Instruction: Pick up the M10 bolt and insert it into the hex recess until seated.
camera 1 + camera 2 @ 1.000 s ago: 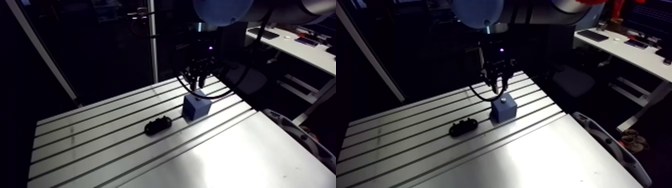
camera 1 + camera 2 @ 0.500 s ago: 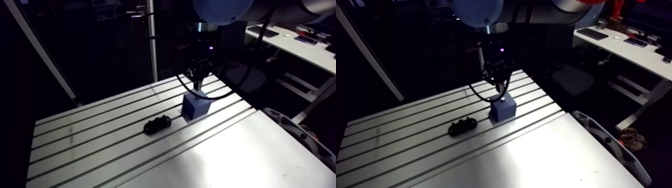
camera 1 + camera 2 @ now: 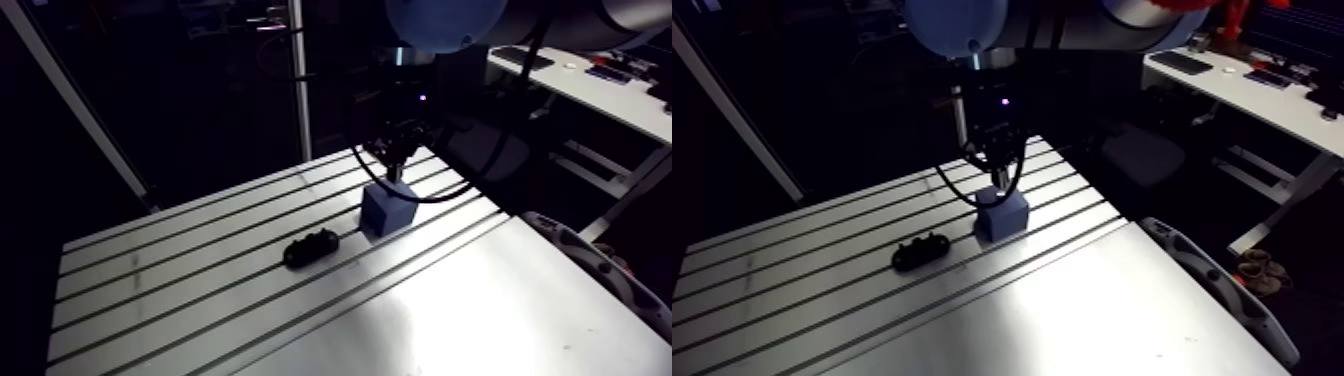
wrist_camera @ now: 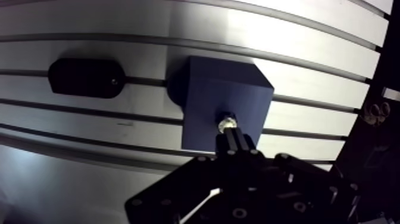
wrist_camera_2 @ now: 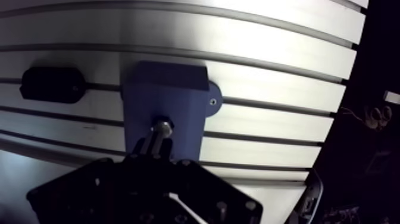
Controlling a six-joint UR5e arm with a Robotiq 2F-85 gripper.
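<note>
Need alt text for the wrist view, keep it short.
The pincer, shut but empty, has its tips at the shiny M10 bolt in the top face of a blue block on the slotted aluminium table. A black oblong part lies on the table beside the block, apart from it.

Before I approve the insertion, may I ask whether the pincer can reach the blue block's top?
Probably yes: the pincer, shut but empty, is right at the bolt in the blue block's top; the black piece lies aside.
</note>
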